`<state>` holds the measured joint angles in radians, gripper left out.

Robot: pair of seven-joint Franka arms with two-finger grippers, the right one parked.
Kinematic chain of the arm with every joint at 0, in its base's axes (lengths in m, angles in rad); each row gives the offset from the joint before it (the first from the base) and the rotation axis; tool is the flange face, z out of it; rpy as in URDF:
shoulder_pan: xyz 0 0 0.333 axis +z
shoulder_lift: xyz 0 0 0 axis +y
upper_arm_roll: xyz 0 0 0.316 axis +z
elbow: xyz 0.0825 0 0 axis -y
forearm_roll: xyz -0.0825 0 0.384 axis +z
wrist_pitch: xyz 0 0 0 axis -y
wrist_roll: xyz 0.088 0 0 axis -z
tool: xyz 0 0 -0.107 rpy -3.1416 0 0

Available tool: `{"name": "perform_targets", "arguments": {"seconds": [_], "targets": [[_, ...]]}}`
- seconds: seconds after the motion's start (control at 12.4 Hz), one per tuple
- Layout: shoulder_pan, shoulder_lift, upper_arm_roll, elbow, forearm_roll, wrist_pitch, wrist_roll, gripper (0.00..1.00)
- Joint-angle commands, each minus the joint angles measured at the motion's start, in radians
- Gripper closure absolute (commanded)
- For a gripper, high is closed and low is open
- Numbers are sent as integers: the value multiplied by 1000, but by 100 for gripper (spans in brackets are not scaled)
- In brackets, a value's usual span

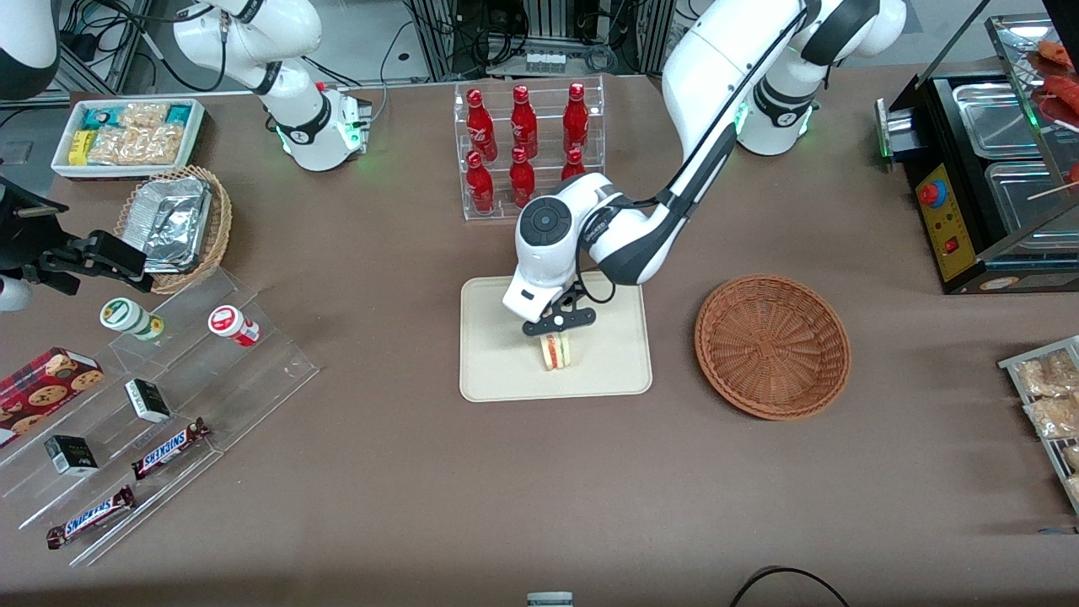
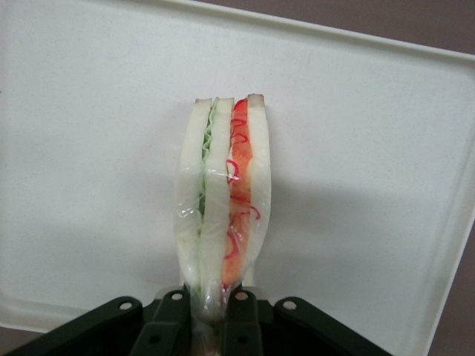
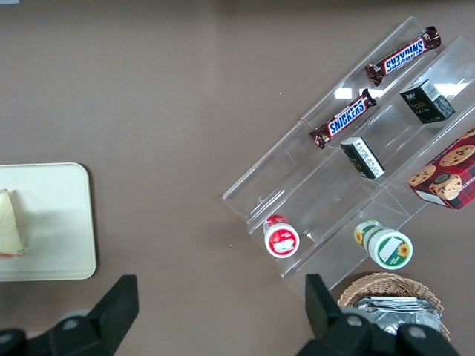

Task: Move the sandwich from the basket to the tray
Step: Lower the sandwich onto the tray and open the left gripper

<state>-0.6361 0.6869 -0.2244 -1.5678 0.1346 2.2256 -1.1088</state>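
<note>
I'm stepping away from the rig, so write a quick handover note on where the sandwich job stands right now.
Gripper: over the tray, jaws shut on the sandwich.
Sandwich: held upright, cut edge showing, over the tray; contact with the tray can't be confirmed.
Basket: beside the tray, toward the working arm's end, nothing in it.
Done: sandwich taken from the basket and brought to the tray.
Left: release it and lift the arm away.

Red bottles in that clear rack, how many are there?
6. The red bottles stand in the clear rack, farther from the camera than the tray: three on the upper step, three lower. The arm may hide more.
</note>
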Motion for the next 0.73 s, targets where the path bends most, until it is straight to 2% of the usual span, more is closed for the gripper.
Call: {"name": "perform_targets", "arguments": {"seconds": [0.0, 0.08, 0.16, 0.24, 0.65], "targets": [[-11, 14, 7, 17, 22, 13, -29, 89], [-11, 14, 7, 17, 20, 13, -29, 73], [-11, 16, 7, 17, 20, 11, -23, 26], [-11, 16, 7, 17, 20, 11, -20, 0], [-4, -47, 7, 26, 10, -64, -17, 0]]}}
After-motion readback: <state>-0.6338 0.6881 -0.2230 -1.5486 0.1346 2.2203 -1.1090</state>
